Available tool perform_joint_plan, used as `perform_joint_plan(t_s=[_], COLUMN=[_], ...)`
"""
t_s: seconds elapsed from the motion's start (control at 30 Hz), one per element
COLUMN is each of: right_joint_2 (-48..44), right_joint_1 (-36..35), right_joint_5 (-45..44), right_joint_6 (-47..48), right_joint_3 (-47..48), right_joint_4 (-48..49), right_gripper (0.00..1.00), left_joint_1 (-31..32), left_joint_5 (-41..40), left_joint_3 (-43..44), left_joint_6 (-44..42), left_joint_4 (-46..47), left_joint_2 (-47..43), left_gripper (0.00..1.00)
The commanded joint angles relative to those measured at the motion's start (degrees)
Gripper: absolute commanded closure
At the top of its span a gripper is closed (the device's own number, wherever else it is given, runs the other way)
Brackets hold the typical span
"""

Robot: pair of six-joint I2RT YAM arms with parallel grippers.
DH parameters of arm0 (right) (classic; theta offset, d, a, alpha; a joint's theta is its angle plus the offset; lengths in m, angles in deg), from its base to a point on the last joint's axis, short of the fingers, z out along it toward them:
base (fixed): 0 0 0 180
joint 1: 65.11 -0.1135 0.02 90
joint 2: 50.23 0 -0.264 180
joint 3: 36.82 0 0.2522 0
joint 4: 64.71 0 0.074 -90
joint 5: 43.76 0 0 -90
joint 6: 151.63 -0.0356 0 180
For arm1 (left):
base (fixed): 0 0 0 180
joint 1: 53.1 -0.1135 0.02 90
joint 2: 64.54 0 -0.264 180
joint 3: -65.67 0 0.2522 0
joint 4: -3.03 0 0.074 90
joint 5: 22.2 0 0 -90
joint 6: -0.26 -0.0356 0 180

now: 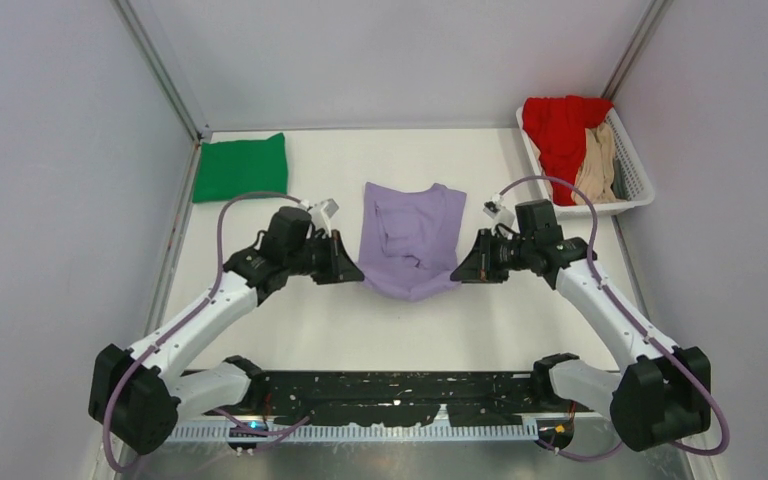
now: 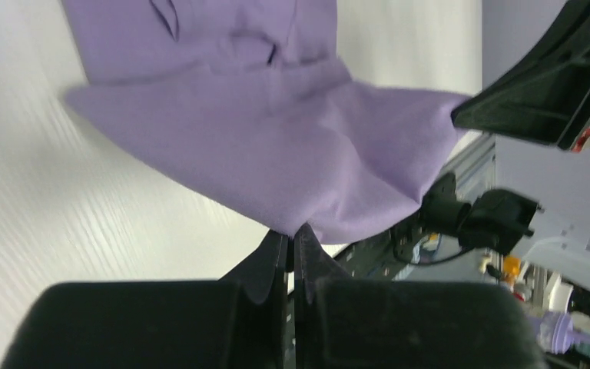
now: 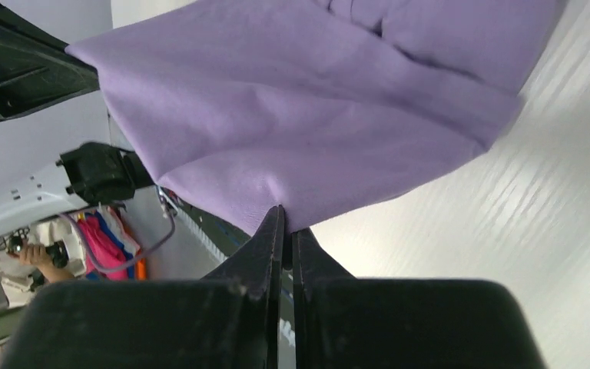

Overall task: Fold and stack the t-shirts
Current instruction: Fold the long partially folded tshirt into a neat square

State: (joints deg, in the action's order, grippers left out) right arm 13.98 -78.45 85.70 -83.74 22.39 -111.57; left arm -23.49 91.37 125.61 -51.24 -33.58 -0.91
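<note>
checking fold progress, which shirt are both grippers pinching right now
The lavender t-shirt in the middle, pinched by the left gripper and right gripper; the green one lies folded, untouched.

The lavender shirt [image 2: 276, 154] runs off the top edge (in both wrist views).

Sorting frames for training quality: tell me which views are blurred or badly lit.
Top external: sharp and evenly lit, the lavender t-shirt crisp. Left wrist: the table is streaked with blur, the left pincer a dark, soft mass. Right wrist: similar streaks on the table, the right pincer dark and soft, the background unfocused.
</note>
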Motion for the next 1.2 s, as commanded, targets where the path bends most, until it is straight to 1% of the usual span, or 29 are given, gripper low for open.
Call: perform_joint_plan(t_s=[0.0,0.1,0.23,0.3,0.4,0.43,0.6,0.7,0.8,1.0,1.03,1.1,1.13,1.17], right_joint_2=[3.9,6.6,11.8,15.7,19.3,22.8,30.1,33.1,36.9,46.8,48.0,51.0,53.0,54.0], right_joint_1=[3.5,6.2,8.0,8.5,10.2,11.8,12.5,13.3,14.5,15.1,15.1,15.3,15.5,15.7], right_joint_5=[3.1,2.5,2.6,2.5,2.5,2.9,3.9,4.1,2.4,0.8,0.0,-1.2,-1.6,-2.9], right_joint_6=[0.8,0.0,-0.5,-0.3,-0.5,-1.7,-3.8,-5.1,-6.4,-8.2,-8.4,-8.4,-8.4,-8.5], right_joint_3=[6.6,9.2,13.2,15.1,18.0,20.0,24.2,26.6,28.5,34.9,35.6,37.9,39.7,40.5], right_joint_4=[6.9,10.0,12.0,12.5,13.7,15.9,20.0,23.2,24.6,25.9,25.9,25.9,25.9,25.7], right_gripper=[0.95,0.95,0.95,0.95,0.95,0.95,0.95,0.95,0.95,0.95,0.95,0.93,0.85,0.81], left_joint_1=[-5.0,-6.9,-9.0,-10.2,-12.1,-13.0,-14.1,-14.5,-14.8,-15.4,-15.4,-15.5,-15.5,-15.5], left_joint_5=[1.2,2.0,6.2,7.3,8.9,11.1,14.3,14.4,14.4,11.9,11.0,8.8,7.4,5.6], left_joint_3=[9.4,15.1,22.3,24.7,28.6,32.5,40.9,46.9,52.6,59.8,60.9,64.0,65.8,68.3], left_joint_6=[-1.4,-2.0,-1.3,-0.3,1.3,2.4,4.2,4.2,4.9,6.9,6.8,6.6,6.3,6.2], left_joint_4=[8.0,8.6,8.9,10.2,12.7,14.2,14.6,12.7,10.6,6.9,5.8,3.1,2.1,1.2], left_joint_2=[6.9,12.9,21.3,24.8,29.8,34.8,43.5,48.9,54.4,63.4,64.6,67.0,68.2,69.3], left_gripper=[1.0,1.0,1.0,1.0,1.0,1.0,1.0,1.0,1.0,1.0,0.98,0.83,0.74,0.65])
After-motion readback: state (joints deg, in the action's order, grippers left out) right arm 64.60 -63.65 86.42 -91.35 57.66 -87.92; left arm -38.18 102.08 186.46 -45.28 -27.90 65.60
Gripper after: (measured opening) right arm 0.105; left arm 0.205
